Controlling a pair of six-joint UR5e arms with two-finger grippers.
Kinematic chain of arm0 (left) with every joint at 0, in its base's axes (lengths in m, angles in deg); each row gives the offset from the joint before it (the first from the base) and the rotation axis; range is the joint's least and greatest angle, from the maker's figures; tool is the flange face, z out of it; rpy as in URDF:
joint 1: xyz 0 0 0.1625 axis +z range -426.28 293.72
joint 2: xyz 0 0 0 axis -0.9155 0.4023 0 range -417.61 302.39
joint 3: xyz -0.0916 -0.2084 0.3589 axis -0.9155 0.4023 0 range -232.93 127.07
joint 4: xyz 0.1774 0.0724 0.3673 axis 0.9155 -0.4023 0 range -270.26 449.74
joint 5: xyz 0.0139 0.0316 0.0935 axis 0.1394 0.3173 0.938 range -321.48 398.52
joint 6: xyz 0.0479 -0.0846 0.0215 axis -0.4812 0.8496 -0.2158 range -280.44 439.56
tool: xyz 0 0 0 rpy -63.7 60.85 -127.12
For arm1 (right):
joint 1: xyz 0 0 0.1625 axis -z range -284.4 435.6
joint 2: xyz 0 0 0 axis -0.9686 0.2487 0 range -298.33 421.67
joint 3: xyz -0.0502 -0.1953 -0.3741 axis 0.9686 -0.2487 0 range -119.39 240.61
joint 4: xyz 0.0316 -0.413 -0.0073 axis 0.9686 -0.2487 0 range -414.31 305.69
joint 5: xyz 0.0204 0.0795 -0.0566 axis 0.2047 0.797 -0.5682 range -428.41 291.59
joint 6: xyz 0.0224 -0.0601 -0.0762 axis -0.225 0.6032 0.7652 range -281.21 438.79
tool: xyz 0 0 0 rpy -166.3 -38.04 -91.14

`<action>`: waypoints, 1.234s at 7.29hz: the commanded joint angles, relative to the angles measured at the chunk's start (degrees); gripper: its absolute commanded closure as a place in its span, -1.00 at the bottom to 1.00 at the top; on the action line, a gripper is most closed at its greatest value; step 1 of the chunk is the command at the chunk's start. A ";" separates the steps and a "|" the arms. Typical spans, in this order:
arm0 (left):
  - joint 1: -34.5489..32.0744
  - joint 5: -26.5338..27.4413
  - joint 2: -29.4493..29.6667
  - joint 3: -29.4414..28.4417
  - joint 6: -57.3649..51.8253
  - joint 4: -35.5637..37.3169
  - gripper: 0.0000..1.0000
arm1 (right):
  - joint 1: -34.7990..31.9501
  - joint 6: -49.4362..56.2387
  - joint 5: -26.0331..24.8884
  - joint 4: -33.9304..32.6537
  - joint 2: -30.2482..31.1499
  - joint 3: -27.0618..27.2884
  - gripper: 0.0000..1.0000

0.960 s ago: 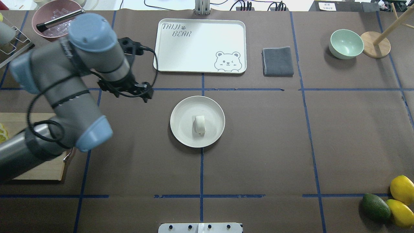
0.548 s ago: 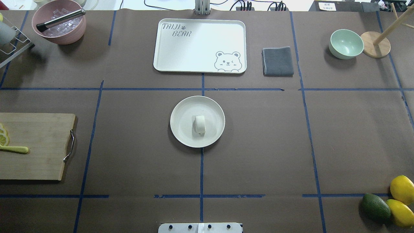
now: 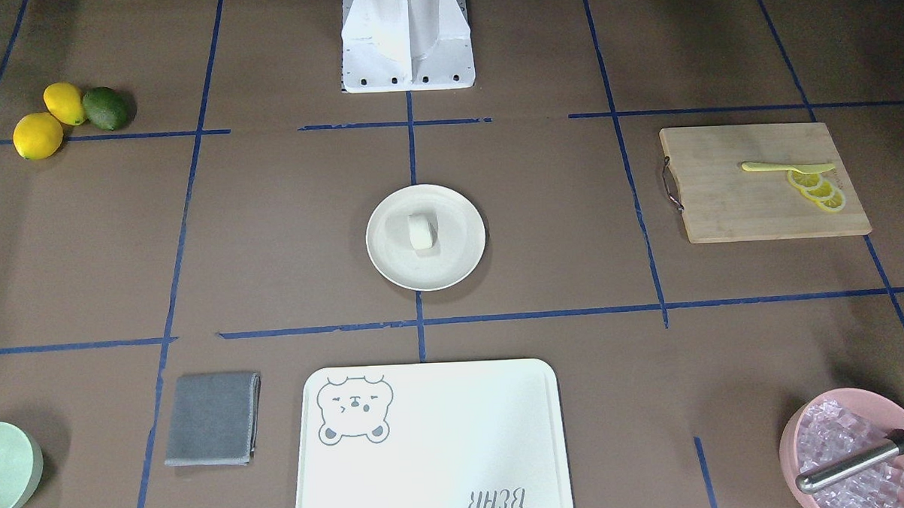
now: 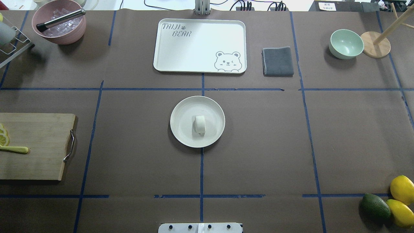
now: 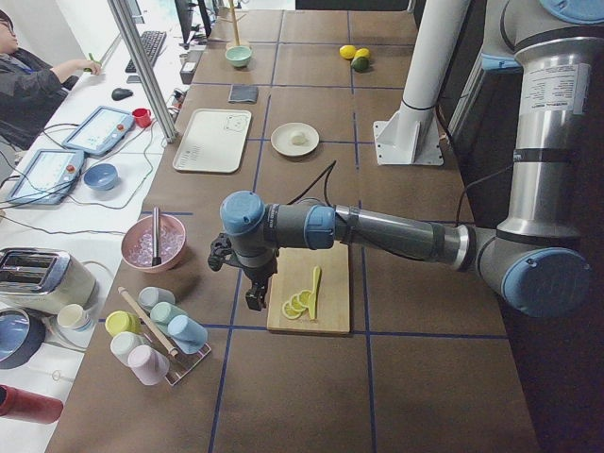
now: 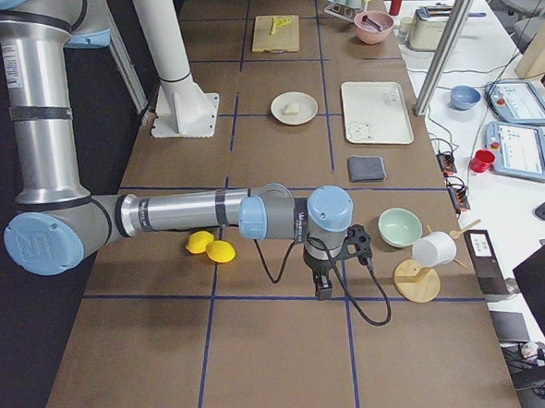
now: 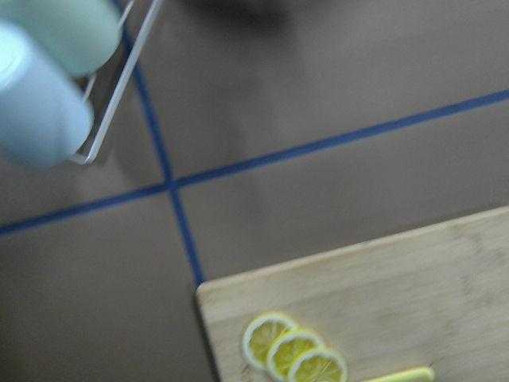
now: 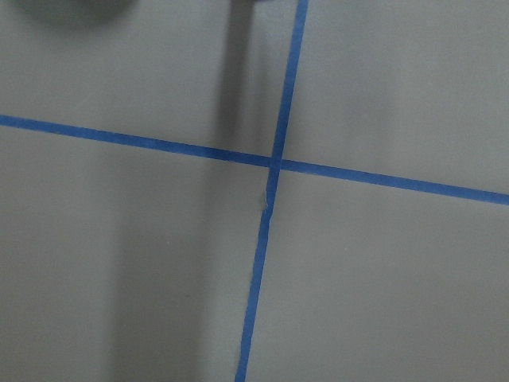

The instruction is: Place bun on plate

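Observation:
The white bun [image 4: 200, 124] lies on its side in the middle of the cream-white plate [image 4: 181, 129] at the table's centre; the front view shows the same bun [image 3: 421, 231] on the plate [image 3: 456, 261]. Nothing touches either one. My left gripper [image 5: 255, 297] shows only in the left side view, hanging over the near end of the cutting board [image 5: 311, 307], far from the plate. My right gripper [image 6: 322, 292] shows only in the right side view, high over bare table near the mint bowl [image 6: 400, 226]. I cannot tell whether either is open or shut.
A bear-printed tray [image 4: 200, 45], a grey cloth [image 4: 277, 61] and a mint bowl [image 4: 346, 43] lie beyond the plate. A pink ice bowl [image 4: 59, 22] stands at far left. Lemon slices [image 3: 818, 191] sit on the cutting board [image 4: 35, 145]. Lemons [image 4: 401, 189] and an avocado [image 4: 375, 207] lie at near right.
The left arm, which stood over the table left of the plate a second ago, has pulled out of the overhead view. The bun and plate have not moved.

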 commanded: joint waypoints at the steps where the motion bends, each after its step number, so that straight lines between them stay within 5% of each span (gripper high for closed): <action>1: -0.91 -0.05 -1.30 -0.36 0.18 0.24 -1.00 | -0.06 -0.50 0.12 -0.01 1.32 1.91 -1.00; 9: -1.97 0.21 -2.44 -1.51 -0.08 0.07 -1.00 | -0.06 -1.21 0.21 0.17 1.41 1.91 -1.00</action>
